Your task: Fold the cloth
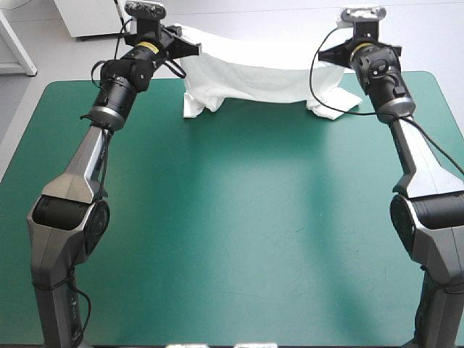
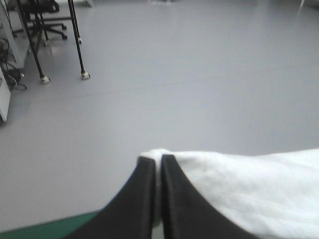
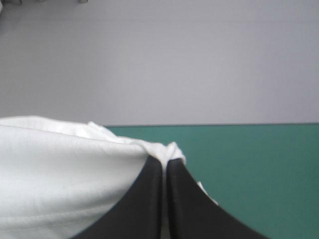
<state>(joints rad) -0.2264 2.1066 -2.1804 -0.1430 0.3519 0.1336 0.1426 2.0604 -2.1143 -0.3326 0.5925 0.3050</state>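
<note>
the t-shirt (image 1: 254, 72) is hanging as a wide white band between the two arms near the far edge of the tabletop (image 1: 232, 217), its long axis running left to right across the table. the left end effector (image 1: 187, 48) is pinching one upper corner and the right end effector (image 1: 328, 54) is pinching the other, each all but closed with the fabric clamped in it. the top edge is sagging a little in the middle, and the lower part is appearing to touch the teal-green cover (image 1: 87, 130), bunching at both ends. neither arm is nearer: the cloth is lying inward from each grip, so the coming move is probably depending on both arms carrying the held edge together, with the span taut. the high view is showing the whole span and the contact with the cover, which neither wrist view is giving. the wrist views are showing what the high view is not: a small fold of fabric peeking out just past each tip, so each hold is looking shallow and could be at risk under a hard pull.
</note>
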